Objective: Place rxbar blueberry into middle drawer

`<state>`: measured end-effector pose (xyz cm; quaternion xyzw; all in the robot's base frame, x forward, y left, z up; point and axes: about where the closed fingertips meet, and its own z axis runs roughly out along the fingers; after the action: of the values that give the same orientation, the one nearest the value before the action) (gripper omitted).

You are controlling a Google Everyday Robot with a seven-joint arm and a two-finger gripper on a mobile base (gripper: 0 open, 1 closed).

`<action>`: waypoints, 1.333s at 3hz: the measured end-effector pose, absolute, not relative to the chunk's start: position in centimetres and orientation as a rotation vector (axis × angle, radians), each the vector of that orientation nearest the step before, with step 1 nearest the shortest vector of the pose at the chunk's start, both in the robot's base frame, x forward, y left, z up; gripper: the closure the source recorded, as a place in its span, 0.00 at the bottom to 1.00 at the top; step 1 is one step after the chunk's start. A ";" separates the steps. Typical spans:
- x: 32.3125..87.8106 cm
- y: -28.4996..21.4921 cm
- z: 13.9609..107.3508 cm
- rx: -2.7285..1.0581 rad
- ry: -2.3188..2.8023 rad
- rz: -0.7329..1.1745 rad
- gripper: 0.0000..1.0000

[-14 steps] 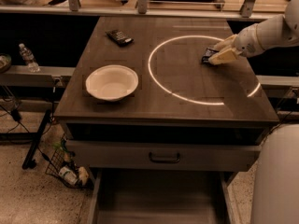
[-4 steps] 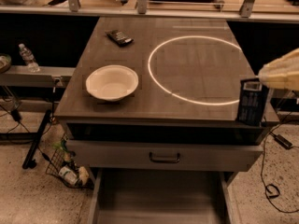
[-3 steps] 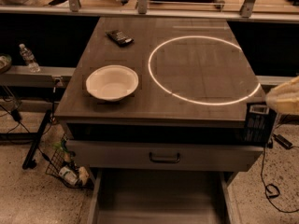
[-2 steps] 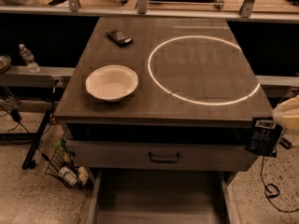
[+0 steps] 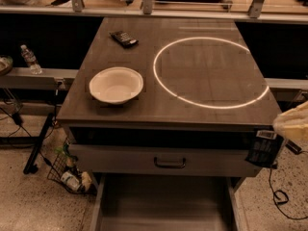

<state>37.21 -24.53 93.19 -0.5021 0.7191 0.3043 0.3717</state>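
Observation:
My gripper [image 5: 284, 134] is at the right edge of the camera view, off the front right corner of the counter, with its pale fingers [image 5: 293, 124] shut on the rxbar blueberry [image 5: 263, 149]. The bar hangs upright, dark blue and shiny with a pale label at its top, higher than the closed drawer front. The middle drawer [image 5: 163, 203] is pulled open at the bottom of the view, a grey tray with a bare flat floor and low side walls, lower and to the left of the bar.
A white bowl [image 5: 116, 84] sits on the counter's front left. A blacker flat bar [image 5: 123, 38] lies at the back left. A lit white ring [image 5: 210, 72] marks the counter top. The closed drawer front has a black handle [image 5: 169, 163]. A wire basket [image 5: 70, 170] and water bottle [image 5: 30, 59] are at left.
The gripper lifted the bar from the counter's right side, carried it off the front right corner and kept it above counter height.

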 end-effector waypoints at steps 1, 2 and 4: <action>35.0 -23.3 89.3 -1.311 1.843 0.840 1.00; 31.7 -21.5 82.4 -1.363 1.865 0.870 1.00; 29.9 -19.5 73.4 -1.318 1.977 0.854 1.00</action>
<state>29.85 -19.54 73.39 -0.4973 0.7462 0.3222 0.3034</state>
